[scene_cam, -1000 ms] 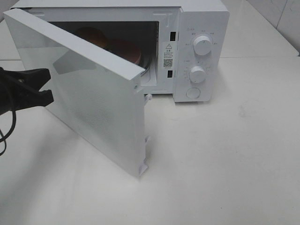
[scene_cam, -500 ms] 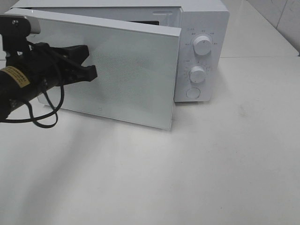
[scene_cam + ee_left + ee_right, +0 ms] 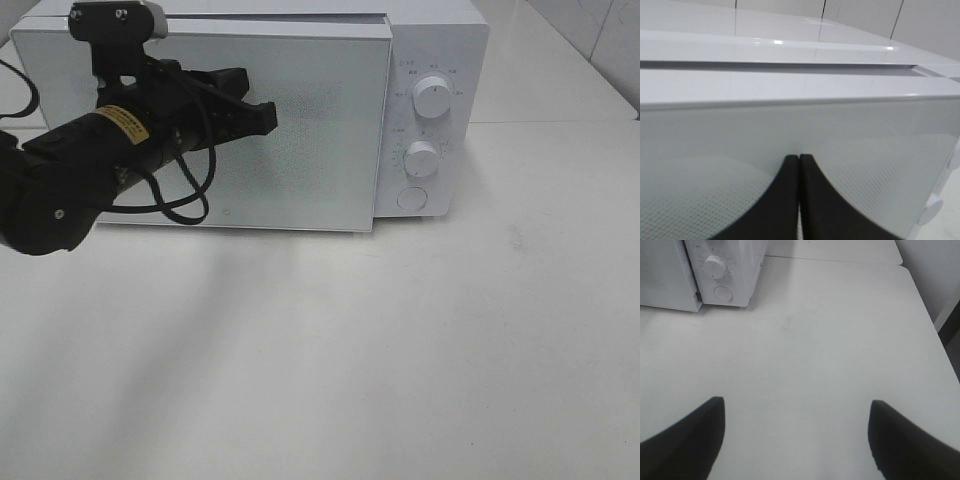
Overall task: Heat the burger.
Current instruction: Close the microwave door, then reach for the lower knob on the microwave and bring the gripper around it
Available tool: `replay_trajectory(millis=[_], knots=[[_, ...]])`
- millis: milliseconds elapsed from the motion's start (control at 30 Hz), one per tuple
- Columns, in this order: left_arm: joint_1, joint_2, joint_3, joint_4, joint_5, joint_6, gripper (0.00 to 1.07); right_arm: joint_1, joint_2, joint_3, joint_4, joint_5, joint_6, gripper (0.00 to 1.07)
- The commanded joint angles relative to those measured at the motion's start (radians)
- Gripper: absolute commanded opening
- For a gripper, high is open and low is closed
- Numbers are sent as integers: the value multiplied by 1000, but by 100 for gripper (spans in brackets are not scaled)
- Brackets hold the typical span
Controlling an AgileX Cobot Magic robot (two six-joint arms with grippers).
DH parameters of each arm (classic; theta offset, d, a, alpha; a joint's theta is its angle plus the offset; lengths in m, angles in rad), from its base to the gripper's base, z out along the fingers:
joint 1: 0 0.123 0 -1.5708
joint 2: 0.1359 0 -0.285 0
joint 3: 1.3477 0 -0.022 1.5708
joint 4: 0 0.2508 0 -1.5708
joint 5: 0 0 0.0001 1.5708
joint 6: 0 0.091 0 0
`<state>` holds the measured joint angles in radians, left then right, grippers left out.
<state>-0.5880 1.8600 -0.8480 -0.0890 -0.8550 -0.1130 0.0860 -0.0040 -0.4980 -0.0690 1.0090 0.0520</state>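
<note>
Left gripper (image 3: 268, 115), jaws closed, tips against the microwave door (image 3: 330, 170); right gripper (image 3: 795, 407) gapes empty. The burger, unseen, presumably sits behind that door: soft, squashable, best cradled low.

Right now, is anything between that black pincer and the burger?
Yes, the microwave door: it is shut or nearly so, with the closed left pincer right at its front. The burger itself is out of sight.

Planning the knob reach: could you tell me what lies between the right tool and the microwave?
Only bare table between right tool and microwave, per the right wrist view.
</note>
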Motion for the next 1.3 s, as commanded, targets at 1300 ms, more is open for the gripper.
replay_trajectory(millis=[1300], knots=[[-211,-37,-153,-138,590,224,24,-3,-26,0,0,-14,-6,76]])
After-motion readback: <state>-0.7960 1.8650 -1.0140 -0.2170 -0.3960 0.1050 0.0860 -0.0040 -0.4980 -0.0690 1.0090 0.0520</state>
